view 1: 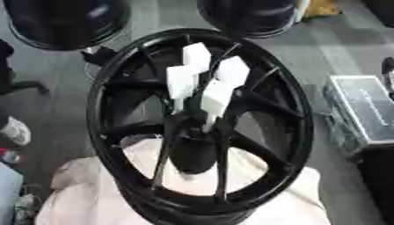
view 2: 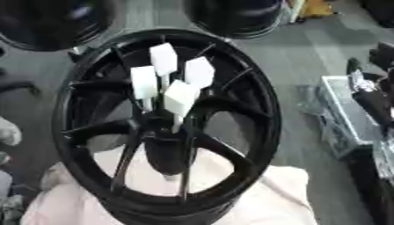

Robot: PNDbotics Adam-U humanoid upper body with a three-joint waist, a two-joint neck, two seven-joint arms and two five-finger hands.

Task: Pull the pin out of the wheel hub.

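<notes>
cloth (view 1: 85,197): 1, pale pink, nearest me, under the wheel's lower rim.
wheel (view 1: 296,132): 1 black spoked, tilted up on cloth.
hub (view 1: 192,132): centre of wheel.
pins (view 1: 217,97): I count 4 white blocks on thin stems, clustered just above hub.
hands: one in view, at right edge; can't tell state.
step: I judge none pulled yet.
next: bring a hand in, pinch 1 block, draw along stem.
far: 2 dark wheels.

No text, label, brand, number or sign can be read anywhere, neither on the black wheel hub (view 1: 200,127) nor on its white pins (view 1: 206,81).
</notes>
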